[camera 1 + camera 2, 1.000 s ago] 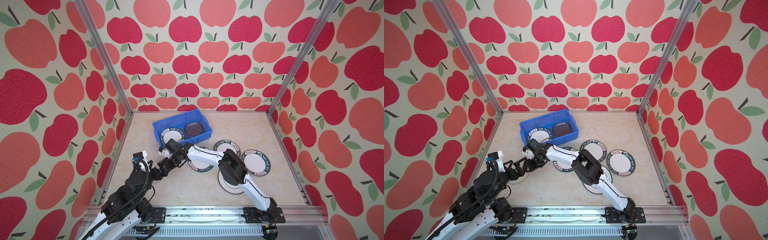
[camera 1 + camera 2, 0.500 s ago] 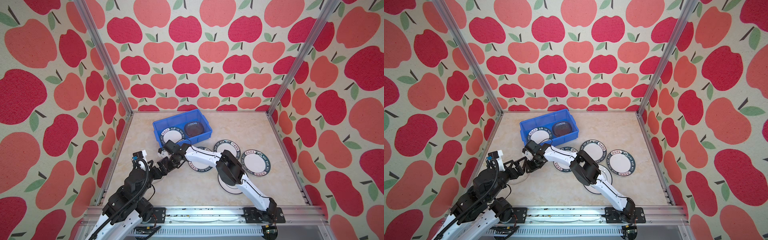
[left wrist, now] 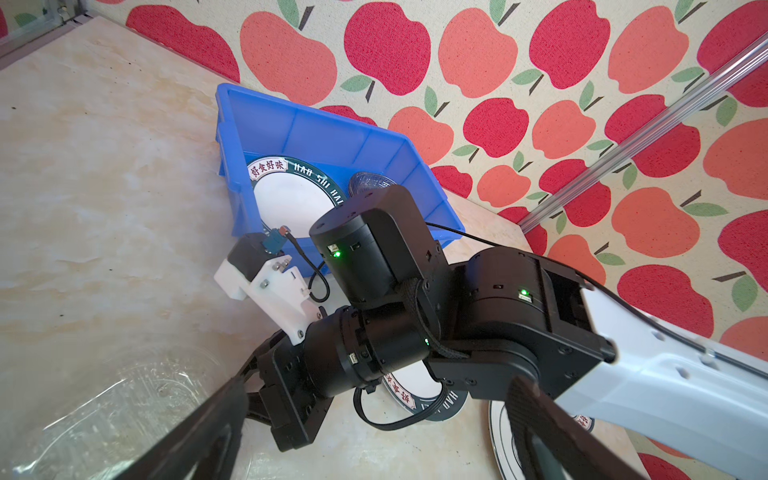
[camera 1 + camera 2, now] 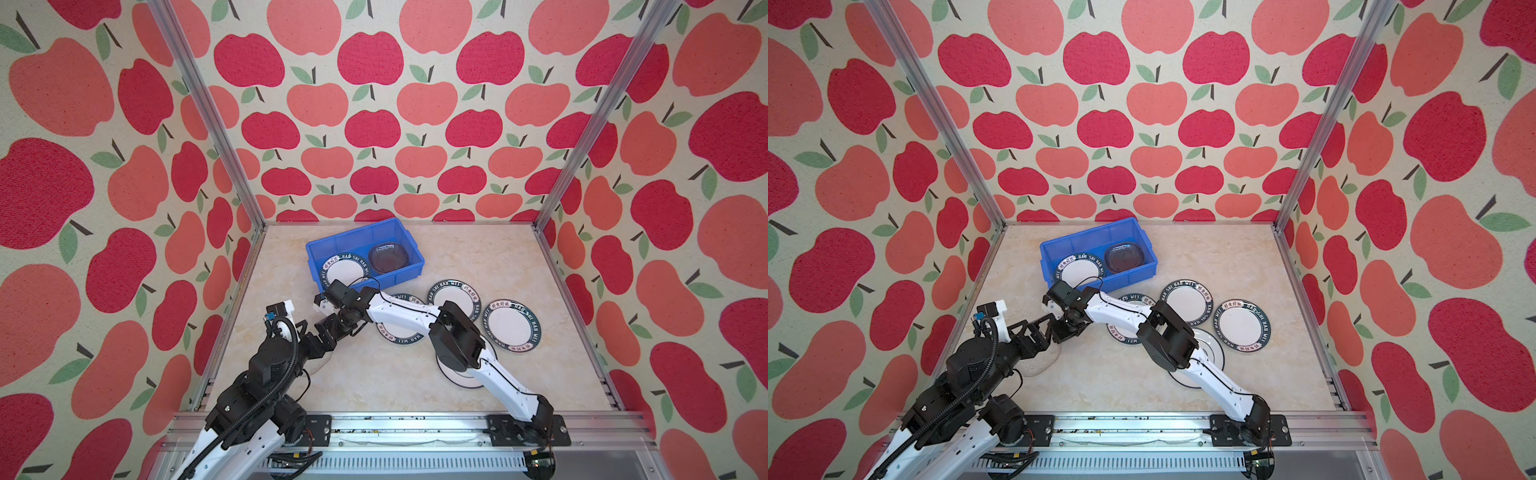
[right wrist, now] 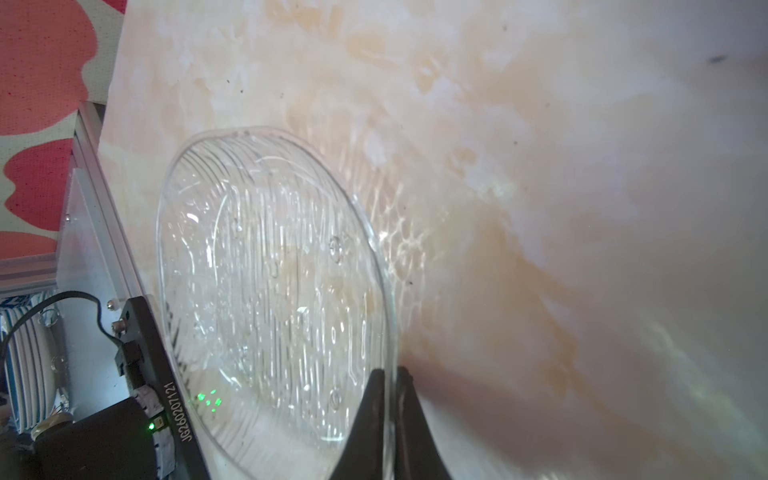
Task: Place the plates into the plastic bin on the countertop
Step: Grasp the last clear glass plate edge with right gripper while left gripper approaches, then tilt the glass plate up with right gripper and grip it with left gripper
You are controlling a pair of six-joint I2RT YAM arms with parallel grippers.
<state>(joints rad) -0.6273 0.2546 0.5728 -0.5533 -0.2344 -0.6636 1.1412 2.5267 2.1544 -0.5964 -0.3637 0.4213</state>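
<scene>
My right gripper (image 5: 390, 374) reaches across to the left and is shut on the rim of a clear textured glass plate (image 5: 270, 291). That plate (image 4: 1040, 363) is low over the front-left countertop (image 4: 374, 386); I cannot tell whether it is lifted. My left gripper (image 3: 374, 457) stands wide open beside the plate, its fingers either side of the right gripper's body. The blue plastic bin (image 4: 353, 230) at the back holds a white lettered plate (image 4: 345, 270) and a glass plate (image 4: 388, 259). On the countertop are three lettered plates (image 4: 455, 297), (image 4: 513, 326), (image 4: 399, 332) and a larger white plate (image 4: 461, 376).
The right arm (image 4: 399, 311) stretches over the lettered plates and the larger white plate, hiding parts of them. Aluminium rails (image 4: 232, 316) and apple-patterned walls close in the countertop on the left, right and back. The bin stands skewed, close behind both grippers.
The right gripper has closed onto the glass plate's rim after shifting slightly to the left. The left gripper has stayed open in the same place.
</scene>
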